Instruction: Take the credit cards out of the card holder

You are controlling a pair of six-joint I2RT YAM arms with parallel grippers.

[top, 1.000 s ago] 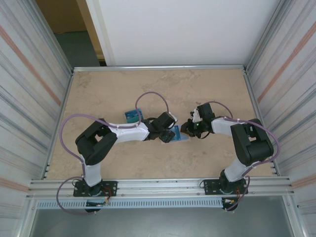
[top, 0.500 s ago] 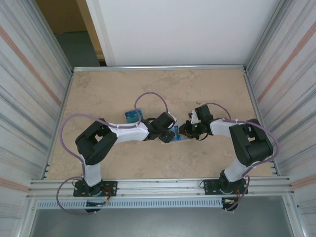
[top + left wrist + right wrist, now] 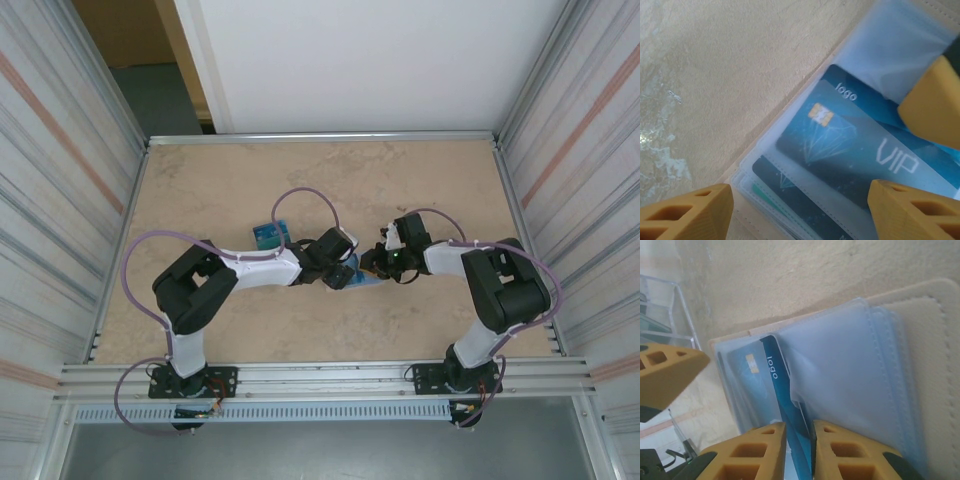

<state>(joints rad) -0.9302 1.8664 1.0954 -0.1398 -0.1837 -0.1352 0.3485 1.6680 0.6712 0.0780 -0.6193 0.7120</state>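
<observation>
The beige card holder (image 3: 920, 340) lies open on the table between both grippers, its clear pale blue sleeves (image 3: 890, 55) spread out. A blue credit card (image 3: 855, 145) marked "logo" and "VIP" sticks partly out of a sleeve, and darker cards (image 3: 790, 192) sit in the sleeves beneath. My right gripper (image 3: 800, 450) is slightly open around the edge of that blue credit card (image 3: 785, 400). My left gripper (image 3: 797, 212) hangs open low over the holder, one finger (image 3: 685, 212) by its beige edge and the other over the card. In the top view the left gripper (image 3: 340, 272) and right gripper (image 3: 372, 262) nearly meet.
A teal card-like item (image 3: 268, 235) lies flat on the table just behind my left forearm. Metal rails edge the tan tabletop (image 3: 320, 180), with corrugated walls on both sides. There is open table surface toward the back and in front of the grippers.
My right gripper has crept a little left toward the left gripper, not yet gripping the card. The left jaws have narrowed slightly.
</observation>
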